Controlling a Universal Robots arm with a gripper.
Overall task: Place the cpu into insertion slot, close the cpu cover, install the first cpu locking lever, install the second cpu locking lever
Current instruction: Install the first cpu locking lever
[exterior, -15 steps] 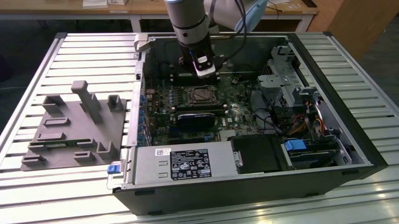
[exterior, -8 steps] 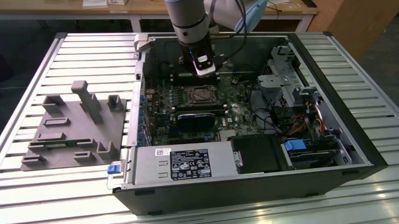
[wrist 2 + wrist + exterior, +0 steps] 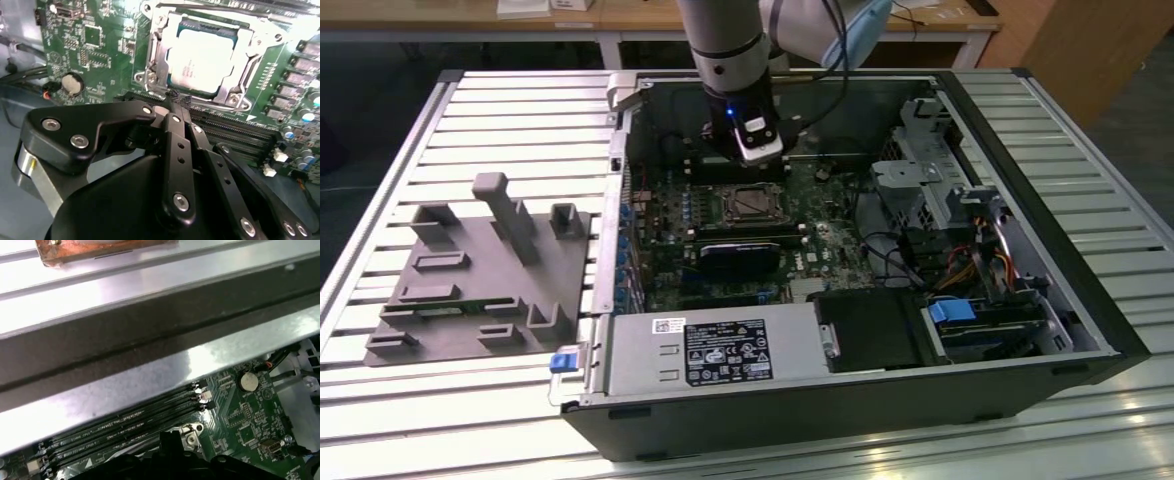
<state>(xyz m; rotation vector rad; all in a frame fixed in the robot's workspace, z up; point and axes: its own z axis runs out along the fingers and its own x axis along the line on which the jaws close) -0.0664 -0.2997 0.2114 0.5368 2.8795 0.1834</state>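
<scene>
Table: you have a pale slatted metal table (image 3: 1067, 120) carrying the open computer case (image 3: 1067, 330); a grey fixture block (image 3: 474, 275) lies right beside the case, and wooden desks (image 3: 720, 20) stand behind.
Arm: your gripper (image 3: 172, 100) hangs inside the case over the green board (image 3: 100, 55).
Fingers: you can see the black fingers (image 3: 172, 150) closed together, holding nothing.
Chip: your cpu (image 3: 202, 60) sits in the insertion slot (image 3: 750, 203), just beyond the fingertips and apart from them.
Cover: the cpu cover (image 3: 162, 57) lies flat, framing the chip.
Slots: long black memory slots (image 3: 240, 130) run beside the socket, under the fingers.
</scene>
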